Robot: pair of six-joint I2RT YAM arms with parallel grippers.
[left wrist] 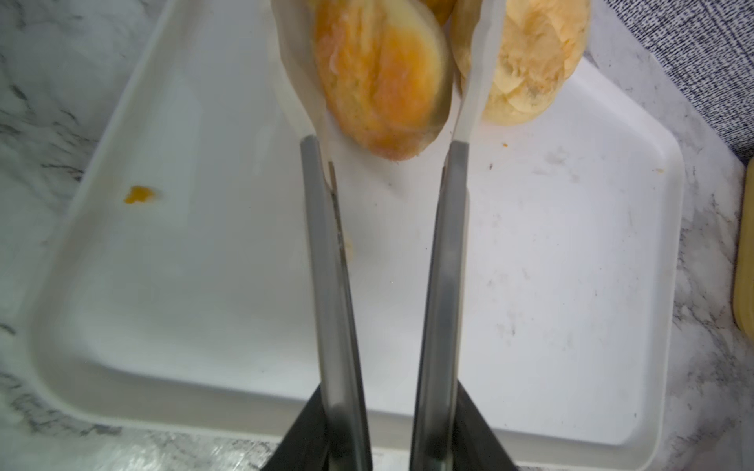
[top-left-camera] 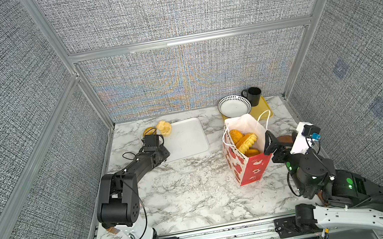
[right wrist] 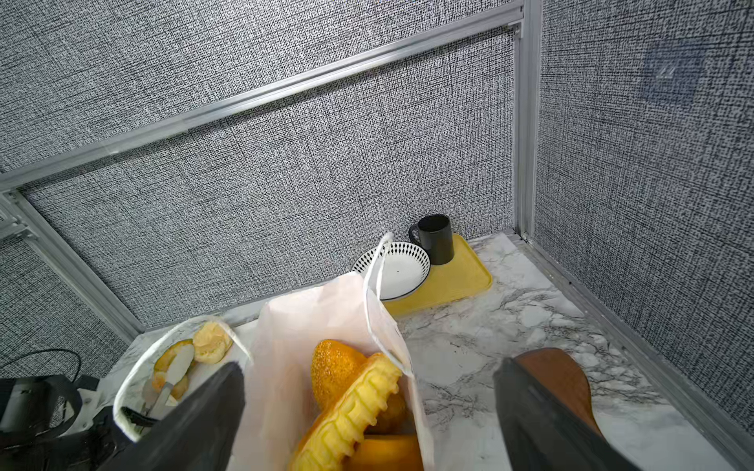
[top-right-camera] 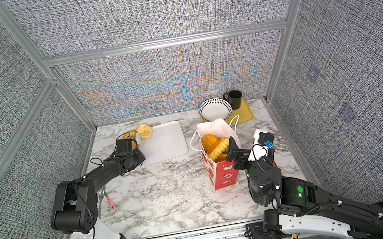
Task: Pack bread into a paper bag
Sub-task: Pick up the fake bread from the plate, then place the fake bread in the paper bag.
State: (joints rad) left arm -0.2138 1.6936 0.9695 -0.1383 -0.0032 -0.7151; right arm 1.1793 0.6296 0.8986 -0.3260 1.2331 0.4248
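Observation:
My left gripper (left wrist: 391, 440) is shut on metal tongs (left wrist: 326, 285), and their white tips clamp an orange roll (left wrist: 379, 81) over the far left corner of the white tray (top-left-camera: 186, 139). A pale roll (top-left-camera: 164, 127) and another orange piece (top-left-camera: 148, 131) lie beside it. I cannot tell whether the clamped roll is lifted. The red-and-white paper bag (top-left-camera: 250, 165) stands upright to the right, with a seeded bun (top-left-camera: 236, 135) and a ridged yellow loaf (top-left-camera: 247, 142) inside. My right gripper (top-left-camera: 279, 141) is open near the bag's right wall (right wrist: 391, 338), touching no bread.
A yellow tray (top-left-camera: 266, 110) at the back right carries a patterned plate (top-left-camera: 234, 106) and a black mug (top-left-camera: 253, 95). A brown wooden piece (right wrist: 559, 379) lies right of the bag. A fork (top-right-camera: 102, 195) and a red-handled utensil (top-right-camera: 111, 203) lie by the left arm.

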